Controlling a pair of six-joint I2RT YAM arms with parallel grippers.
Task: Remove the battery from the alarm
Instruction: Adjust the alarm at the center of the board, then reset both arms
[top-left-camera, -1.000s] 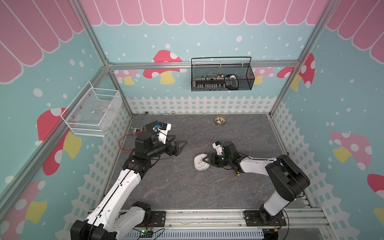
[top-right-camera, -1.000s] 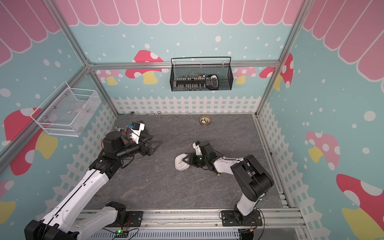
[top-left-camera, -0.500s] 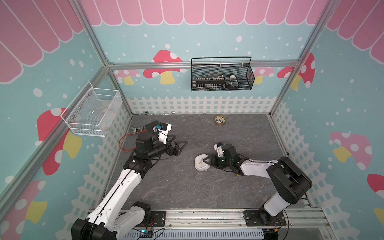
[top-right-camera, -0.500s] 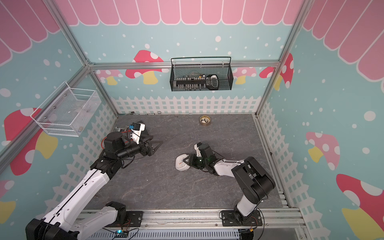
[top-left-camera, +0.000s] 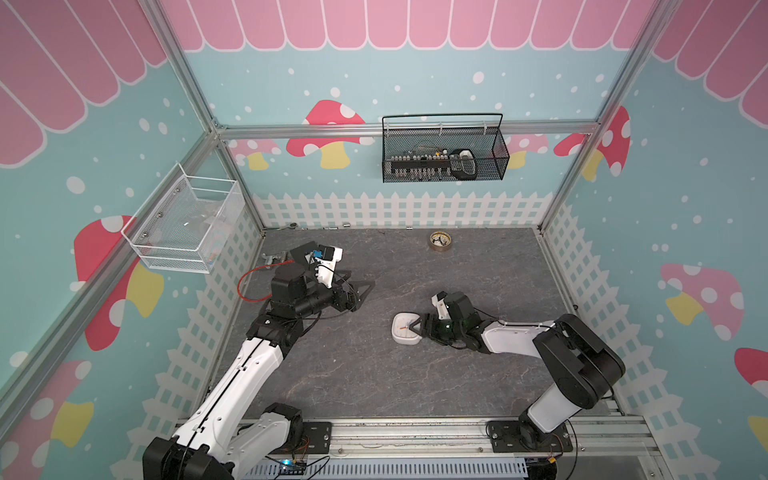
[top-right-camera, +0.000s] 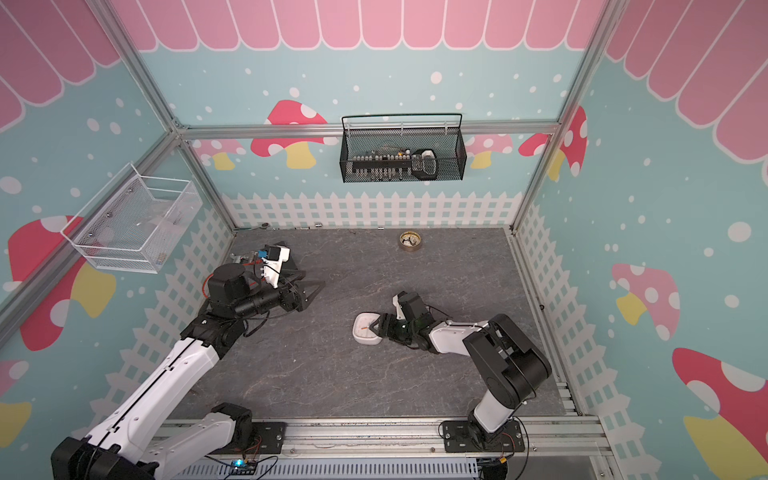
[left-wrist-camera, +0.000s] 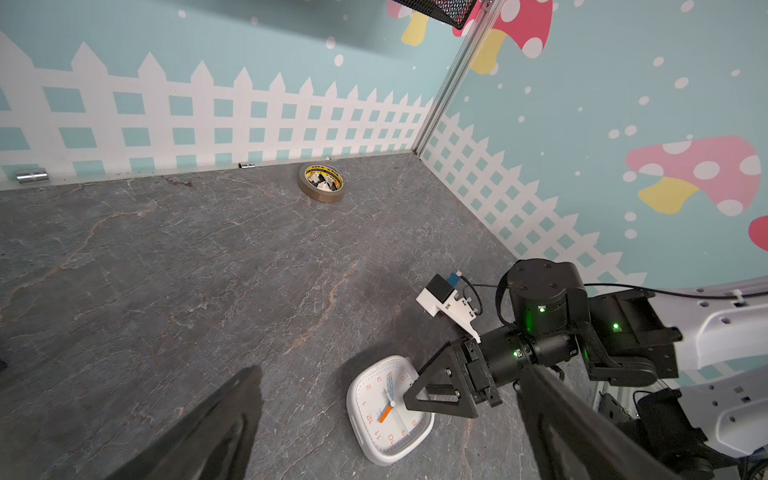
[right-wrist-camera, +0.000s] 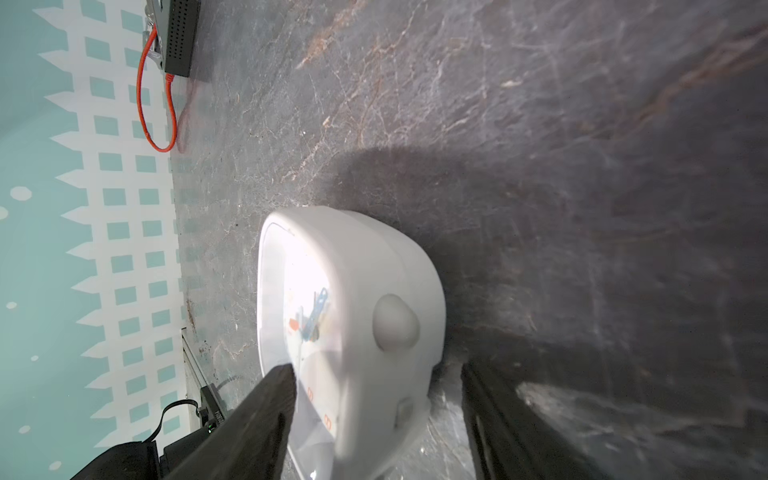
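Right gripper (top-left-camera: 417, 328), jaws parted, straddles the alarm (top-left-camera: 401, 333) on the grey marbled tabletop (top-left-camera: 415, 266); left gripper (top-left-camera: 360, 296) gapes wide amid mushroom-print walls (top-left-camera: 415, 83).

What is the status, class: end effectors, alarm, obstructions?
Left end effector open, empty. Right end effector open, straddling alarm edge. Dial up; battery unseen. Nothing obstructing.

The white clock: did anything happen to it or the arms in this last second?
The right gripper opened its jaws and let go of the alarm, which settled from a tilt to lie flat, dial up. The left gripper stayed wide open and the tape roll stayed put.
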